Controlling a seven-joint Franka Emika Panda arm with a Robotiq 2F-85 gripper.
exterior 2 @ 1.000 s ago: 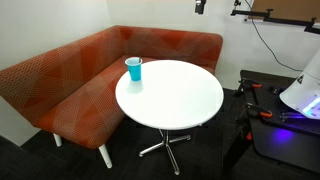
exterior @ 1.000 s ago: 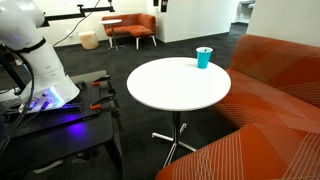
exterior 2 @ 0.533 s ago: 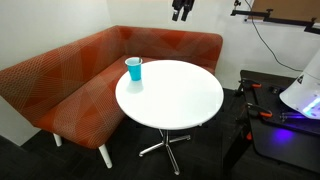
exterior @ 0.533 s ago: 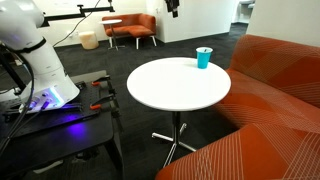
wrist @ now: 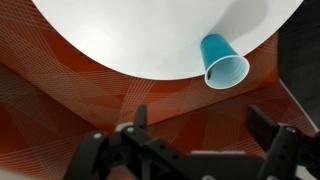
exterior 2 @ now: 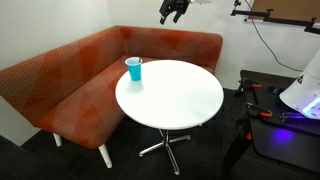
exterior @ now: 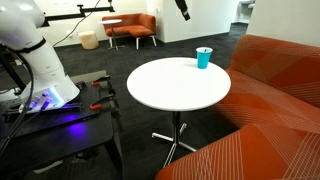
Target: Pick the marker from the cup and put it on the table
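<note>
The turquoise cup [exterior: 204,57] stands upright near the rim of the round white table [exterior: 175,90], on the side by the sofa. It shows in both exterior views [exterior 2: 134,69]. In the wrist view the cup [wrist: 224,60] is seen from above at the table's edge [wrist: 140,35]. I cannot make out the marker in any view. My gripper [exterior: 183,8] hangs high in the air above the table, far from the cup, at the top edge of both exterior views [exterior 2: 170,12]. In the wrist view its fingers [wrist: 203,130] are spread apart and empty.
An orange corner sofa [exterior 2: 70,75] wraps round the table's far side. A dark workbench [exterior: 50,125] with the white robot base [exterior: 40,60] and red-handled tools [exterior: 100,105] stands beside the table. The table's metal pedestal has a cross foot [exterior 2: 165,145]. Orange chairs [exterior: 130,28] stand far back.
My gripper has moved along the top of both exterior views toward the cup's side of the table. The cup and table have not moved.
</note>
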